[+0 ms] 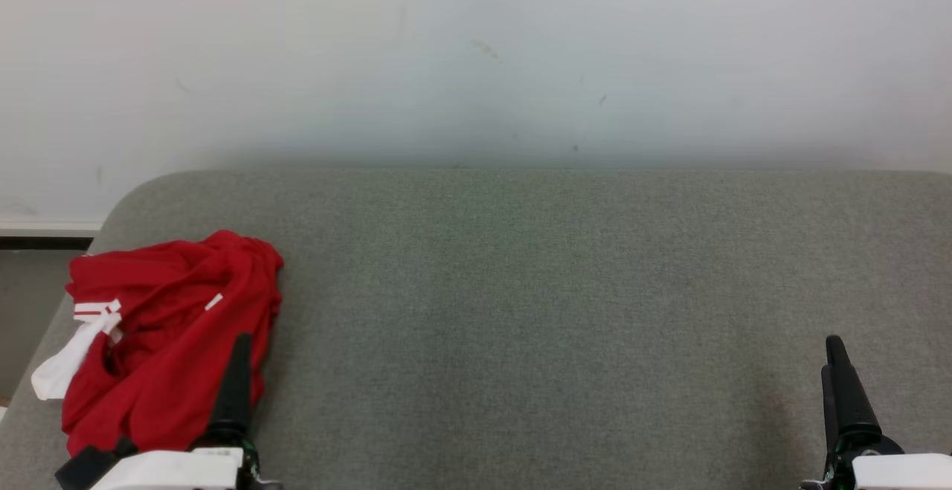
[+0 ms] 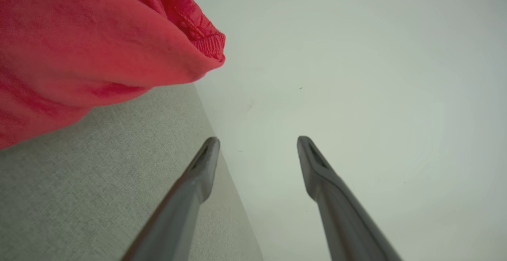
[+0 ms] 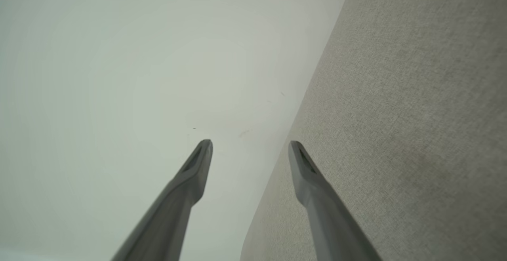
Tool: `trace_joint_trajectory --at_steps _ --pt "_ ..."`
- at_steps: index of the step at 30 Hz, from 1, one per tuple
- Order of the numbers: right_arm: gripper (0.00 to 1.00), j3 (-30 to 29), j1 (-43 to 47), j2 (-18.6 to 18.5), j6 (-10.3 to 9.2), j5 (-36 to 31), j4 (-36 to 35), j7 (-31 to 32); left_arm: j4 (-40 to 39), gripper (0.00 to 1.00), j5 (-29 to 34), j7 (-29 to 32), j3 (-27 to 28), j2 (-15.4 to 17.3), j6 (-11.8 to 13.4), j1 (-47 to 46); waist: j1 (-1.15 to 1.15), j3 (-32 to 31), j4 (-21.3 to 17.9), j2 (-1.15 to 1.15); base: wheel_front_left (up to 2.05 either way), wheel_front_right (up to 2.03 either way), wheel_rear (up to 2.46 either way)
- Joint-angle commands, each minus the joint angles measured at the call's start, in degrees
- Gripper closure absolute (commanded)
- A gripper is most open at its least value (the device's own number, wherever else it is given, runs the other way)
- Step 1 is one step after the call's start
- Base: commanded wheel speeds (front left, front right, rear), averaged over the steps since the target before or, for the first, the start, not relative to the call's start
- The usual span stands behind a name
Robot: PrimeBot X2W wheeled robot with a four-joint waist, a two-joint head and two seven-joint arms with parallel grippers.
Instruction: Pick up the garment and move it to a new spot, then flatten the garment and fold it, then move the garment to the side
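Note:
The garment (image 1: 171,334) is a red shirt with white trim, lying crumpled at the left end of the grey padded table (image 1: 535,304). My left gripper (image 1: 239,349) hovers at the garment's near right edge, fingers pointing away from me. In the left wrist view it (image 2: 257,142) stands open and empty, with the red garment (image 2: 87,47) off to the upper left of its fingers, apart from them. My right gripper (image 1: 834,352) rests at the table's near right; seen from its own wrist it (image 3: 249,144) is open with nothing between the fingers.
A pale wall (image 1: 476,51) rises directly behind the table's far edge. The table's rounded left corner (image 1: 126,192) drops off to a dark floor strip (image 1: 30,304). Bare grey surface stretches from the garment to the right gripper.

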Motion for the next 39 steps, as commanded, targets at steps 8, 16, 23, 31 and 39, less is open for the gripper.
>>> trace_joint_trajectory --at_steps 8,16,23,31,39 --pt "0.0 0.0 0.1 -0.6 -0.03 -9.2 -3.3 -2.1 -2.3 0.0 11.5 -2.2 -0.5 0.4 -0.3 -0.7 0.0 -0.2 -0.2 0.0 0.0 0.0 0.0" --pt "0.0 1.7 0.7 -0.6 -0.03 -19.8 -4.6 -3.7 -3.4 0.0 21.6 -3.7 -1.7 0.5 0.1 -0.4 0.0 -0.3 -0.2 0.0 0.0 0.0 0.0" --pt "0.0 1.7 1.3 -0.7 -0.04 -28.7 -5.8 -5.0 -3.4 0.0 30.9 -5.0 -2.9 0.5 0.6 0.2 0.0 -0.4 -0.3 0.0 0.0 0.0 0.0" --pt "0.0 2.5 1.8 -0.7 -0.05 -40.2 -6.7 -6.4 -3.7 0.0 41.7 -6.4 -4.0 0.6 2.8 0.3 0.0 -0.5 -0.4 0.0 0.0 0.0 0.0" --pt "0.0 2.8 2.5 -0.7 -0.05 -48.6 -7.2 -7.6 -3.6 0.0 48.6 -7.6 -5.0 0.7 3.8 0.6 0.0 -0.6 -0.5 0.0 0.0 0.0 0.0"
